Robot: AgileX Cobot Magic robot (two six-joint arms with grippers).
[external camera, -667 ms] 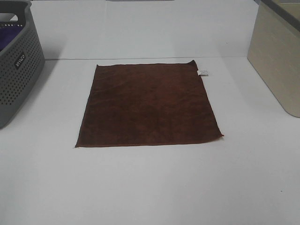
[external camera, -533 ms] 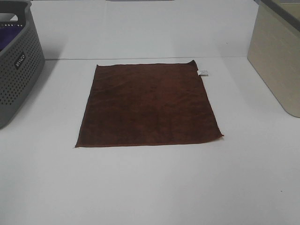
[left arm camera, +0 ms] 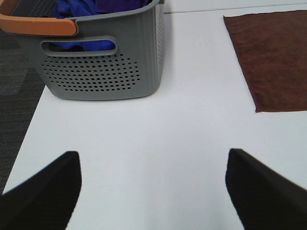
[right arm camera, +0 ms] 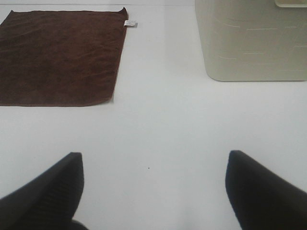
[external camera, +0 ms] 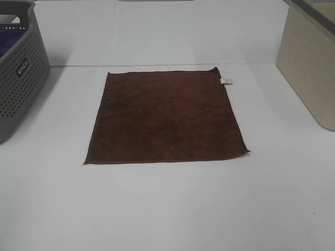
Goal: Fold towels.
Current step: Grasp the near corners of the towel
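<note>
I have the towel (external camera: 165, 117) lying flat and fully spread at the centre of the table (external camera: 167, 209), one layer, no fold in it yet. Its tag (external camera: 226, 81) sticks out at the towel's 1 o'clock corner, and that corner curls up a little. The near corner at 5 o'clock also lifts slightly, which should give a finger something to get under.

From the towel, the basket (external camera: 18, 68) sits at 10 o'clock and the bin (external camera: 309, 63) at 2 o'clock, both well apart from the cloth. The left wrist view shows blue cloth (left arm camera: 81, 7) in the basket, so I take that as the supply. The bin is probably where folded pieces go, though I cannot see into it.

Neither arm shows in the high view. In the left wrist view the left gripper (left arm camera: 152, 163) has its fingers spread wide with bare table between them. The right gripper (right arm camera: 153, 160) is the same, wide apart and holding nothing. Each camera looks over the table toward the towel's near corner on its own side, so I judge the arms are parked back at about 7 and 5 o'clock, ready to take one corner each.

I reckon the fold has not begun. My next move would be to pinch both near corners and carry them toward 12 o'clock.
</note>
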